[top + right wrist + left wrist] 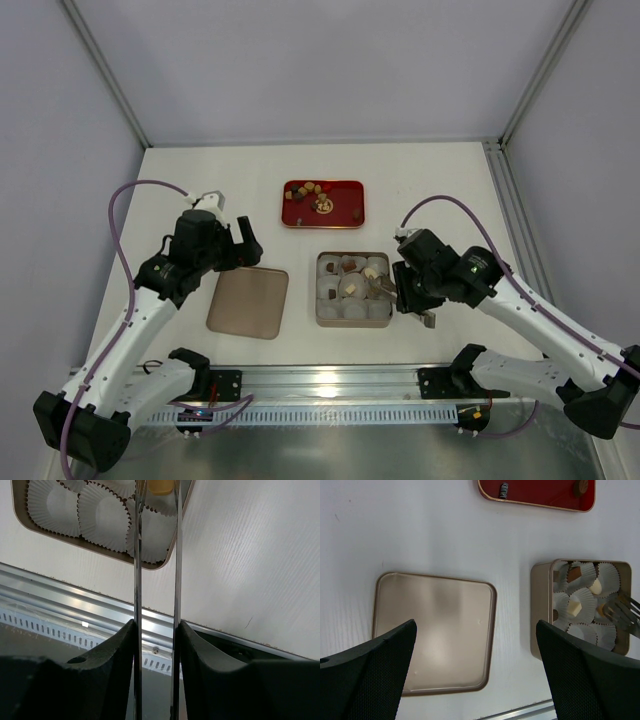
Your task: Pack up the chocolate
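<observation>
Table: chocolate in tongs beyond right end effector

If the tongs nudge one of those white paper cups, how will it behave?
Probably flimsy: the paper cups have thin pleated walls, likely to crumple. Likely light and easily shifted, though crowding in the tin may hold them.

Left jaws wide; right jaws partly open.
</observation>
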`<state>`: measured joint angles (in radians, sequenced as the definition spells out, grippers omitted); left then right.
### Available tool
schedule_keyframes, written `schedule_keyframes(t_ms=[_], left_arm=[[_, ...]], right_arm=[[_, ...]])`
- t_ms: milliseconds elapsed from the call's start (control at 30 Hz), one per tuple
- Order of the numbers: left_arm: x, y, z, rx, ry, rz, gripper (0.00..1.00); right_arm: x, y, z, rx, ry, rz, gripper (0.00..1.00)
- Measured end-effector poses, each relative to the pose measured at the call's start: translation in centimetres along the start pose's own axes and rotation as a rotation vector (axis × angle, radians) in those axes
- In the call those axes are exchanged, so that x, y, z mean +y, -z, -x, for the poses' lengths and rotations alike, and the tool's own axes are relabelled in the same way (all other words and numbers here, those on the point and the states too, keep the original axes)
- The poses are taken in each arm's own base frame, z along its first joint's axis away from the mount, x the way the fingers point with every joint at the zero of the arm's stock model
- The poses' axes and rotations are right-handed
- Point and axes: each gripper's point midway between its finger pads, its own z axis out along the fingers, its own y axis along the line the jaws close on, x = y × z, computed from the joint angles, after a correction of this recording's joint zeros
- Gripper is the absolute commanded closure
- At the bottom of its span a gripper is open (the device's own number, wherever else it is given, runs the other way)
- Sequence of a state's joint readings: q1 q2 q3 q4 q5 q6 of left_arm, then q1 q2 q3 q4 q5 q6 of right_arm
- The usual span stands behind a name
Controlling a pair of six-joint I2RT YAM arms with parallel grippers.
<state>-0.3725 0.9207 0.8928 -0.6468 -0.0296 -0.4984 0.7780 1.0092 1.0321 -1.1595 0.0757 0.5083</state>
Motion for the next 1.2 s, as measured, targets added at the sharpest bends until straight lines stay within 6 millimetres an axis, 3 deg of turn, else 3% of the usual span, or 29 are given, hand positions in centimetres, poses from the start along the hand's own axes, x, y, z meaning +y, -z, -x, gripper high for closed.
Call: schedule_keyframes(t_ms=[433, 567, 733, 933, 1200], left_arm=[[0.0, 0.0, 0.0, 0.0, 0.0, 0.0, 0.0], [0.0, 0.0, 0.0, 0.001, 0.0, 0.0, 0.0], [0.0, 0.0, 0.0, 0.0, 0.0, 0.001, 0.0], [0.0, 0.0, 0.0, 0.0, 0.0, 0.001, 0.0], [0.0, 0.1, 0.0, -0.002, 0.0, 0.0, 0.0]], right_arm=[[0.0, 0.2, 0.3, -0.012, 0.001, -0.005, 0.56], [0.7, 1.1, 1.4, -0.043, 0.0, 0.024, 0.56], [2.3, 2.4, 4.2, -0.092, 0.015, 0.059, 0.56], [5.0, 0.0, 10.4, -0.115, 0.071, 0.05, 0.56], [5.3, -5.5, 21.5, -0.167, 0.072, -0.026, 0.57]])
